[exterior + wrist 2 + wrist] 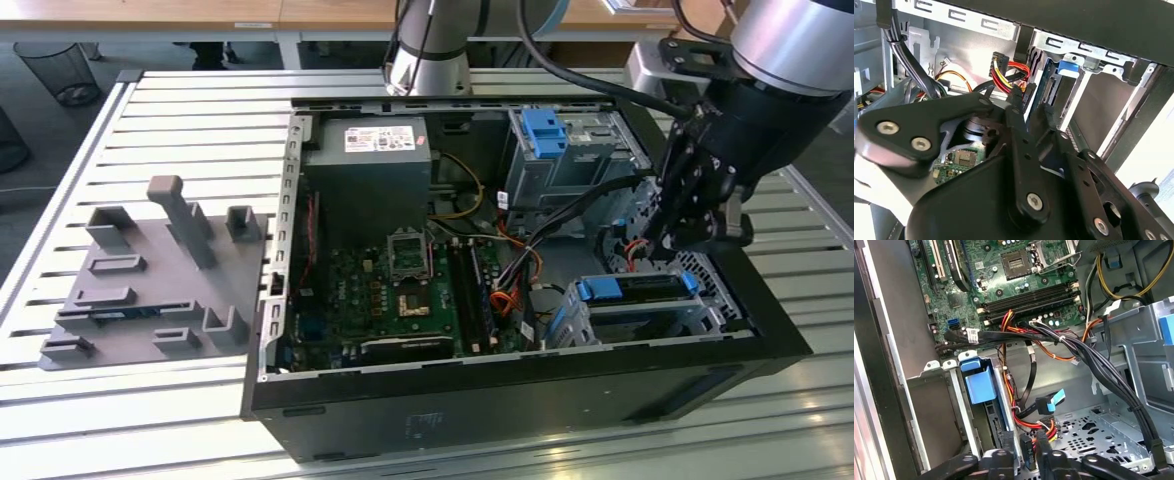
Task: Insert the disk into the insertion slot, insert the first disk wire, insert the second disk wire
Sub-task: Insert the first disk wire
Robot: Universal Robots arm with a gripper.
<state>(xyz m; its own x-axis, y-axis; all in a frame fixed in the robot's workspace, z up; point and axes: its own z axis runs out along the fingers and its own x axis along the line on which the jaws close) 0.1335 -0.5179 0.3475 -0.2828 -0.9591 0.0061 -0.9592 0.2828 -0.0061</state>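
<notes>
One disk [638, 288] already seated in the insertion slot [577, 318], at the computer case's [534, 385] near corner on the exterior view's right, blue carrier tab uppermost. Gripper [683, 238] low inside the case, just beside that slot. Fingers [1001, 447] narrow, pinching a black plug [1026, 446] on red, yellow and black wires, close to the disk's rear edge. Hard to tell whether plug and socket touch. Blue-ended data cable [1052, 402] loose nearby, not plugged in. Probably the first wire step in hand. Calls for squaring the plug to the socket and pressing straight in, gently, clear of the black wire bundle [1114, 375].
</notes>
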